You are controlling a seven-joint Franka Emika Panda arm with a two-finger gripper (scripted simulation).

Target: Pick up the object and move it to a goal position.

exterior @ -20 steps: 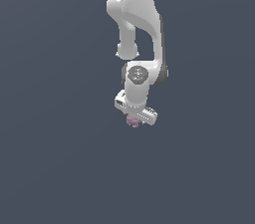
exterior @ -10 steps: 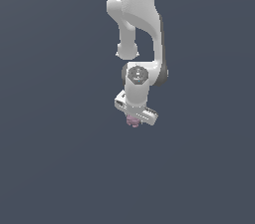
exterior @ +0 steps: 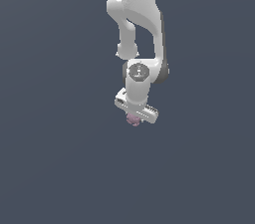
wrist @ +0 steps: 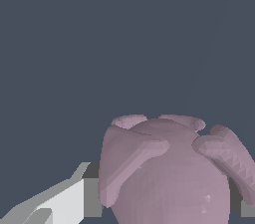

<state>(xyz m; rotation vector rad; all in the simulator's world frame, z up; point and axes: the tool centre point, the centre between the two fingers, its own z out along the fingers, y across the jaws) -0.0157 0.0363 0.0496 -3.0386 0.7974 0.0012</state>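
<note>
The white arm (exterior: 137, 34) reaches down from the top of the exterior view, a little right of its middle, and its gripper (exterior: 133, 118) is closed around the object (exterior: 133, 119), a small dusty pink-mauve lump that peeks out just below the hand against the plain dark grey ground. In the wrist view the bumpy, ridged ball (wrist: 167, 173) fills the near part of the picture, with a pale finger (wrist: 62, 203) touching one side of it and another sliver of finger showing at its opposite side
</note>
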